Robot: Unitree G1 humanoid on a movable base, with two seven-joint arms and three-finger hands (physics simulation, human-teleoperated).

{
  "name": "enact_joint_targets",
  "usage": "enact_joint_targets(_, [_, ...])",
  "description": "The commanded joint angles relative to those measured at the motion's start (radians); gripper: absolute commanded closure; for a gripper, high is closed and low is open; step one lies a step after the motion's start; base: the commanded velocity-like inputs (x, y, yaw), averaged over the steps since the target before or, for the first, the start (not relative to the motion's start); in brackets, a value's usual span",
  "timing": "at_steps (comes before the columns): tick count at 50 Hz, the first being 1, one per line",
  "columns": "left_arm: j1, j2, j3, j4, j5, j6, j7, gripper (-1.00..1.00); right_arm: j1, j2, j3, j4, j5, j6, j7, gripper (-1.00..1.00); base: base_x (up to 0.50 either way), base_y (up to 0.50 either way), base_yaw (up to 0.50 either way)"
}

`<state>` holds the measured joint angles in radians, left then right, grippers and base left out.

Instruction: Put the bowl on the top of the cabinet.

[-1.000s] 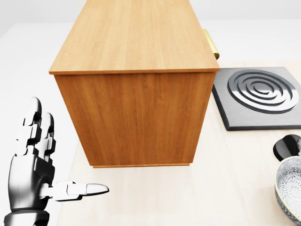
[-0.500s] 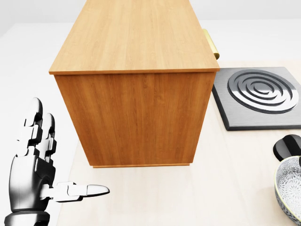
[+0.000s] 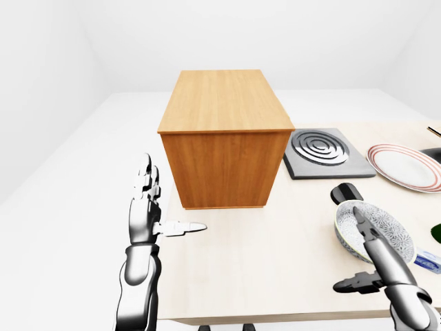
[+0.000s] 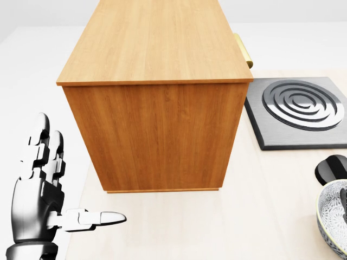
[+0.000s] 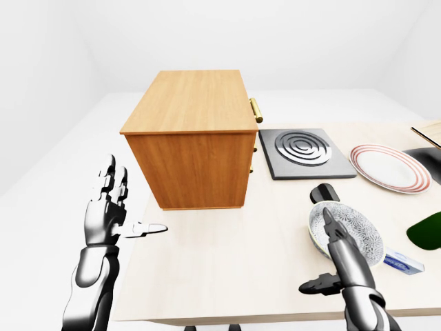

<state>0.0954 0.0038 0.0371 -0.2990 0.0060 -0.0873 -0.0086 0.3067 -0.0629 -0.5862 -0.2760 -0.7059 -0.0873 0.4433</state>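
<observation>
right hand [image 5: 335, 258]: fingers spread, now dipping over the bowl's near rim, apparently not gripping yet.
left hand [image 3: 148, 214]: open, idle, unchanged.
bowl [image 5: 351, 231]: on the table, right of the cabinet [image 3: 224, 138].
meaning: grasp starting; lift remains.

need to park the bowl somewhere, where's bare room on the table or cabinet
The cabinet top is wholly bare. The table is bare between the cabinet's base, the left hand and the bowl. It is crowded on the right: burner plate, striped plate and a black object by the bowl.
</observation>
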Motion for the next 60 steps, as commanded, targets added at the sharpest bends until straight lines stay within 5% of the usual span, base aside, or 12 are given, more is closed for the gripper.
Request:
enact_joint_targets(1, [0.0,0.0,0.0,-0.003,0.0,0.0,0.0,-1.0,-0.003,-0.02,0.02,0.054,-0.028,0.0,-0.038,-1.0,0.0,0.0,0.0])
enact_joint_targets(37, [-0.003,0.0,0.0,0.005,0.001,0.0,-0.001,-1.0,-0.003,-0.098,0.061,0.252,-0.103,0.0,-0.086,-1.0,0.0,0.0,0.0])
enact_joint_targets(38, [-0.003,0.0,0.0,0.006,0.001,0.0,-0.001,-1.0,-0.001,-0.098,0.062,0.253,-0.105,0.0,-0.086,-0.3,0.0,0.0,0.0])
enact_joint_targets(39, [-0.003,0.001,0.001,0.007,0.0,0.0,0.0,-1.0,0.001,-0.096,0.061,0.248,-0.1,0.0,-0.084,0.96,0.0,0.0,0.0])
enact_joint_targets(60, [0.002,0.0,-0.005,0.004,0.002,0.0,-0.005,-1.0,0.02,-0.066,0.043,0.207,-0.084,0.0,-0.037,1.0,0.0,0.0,0.0])
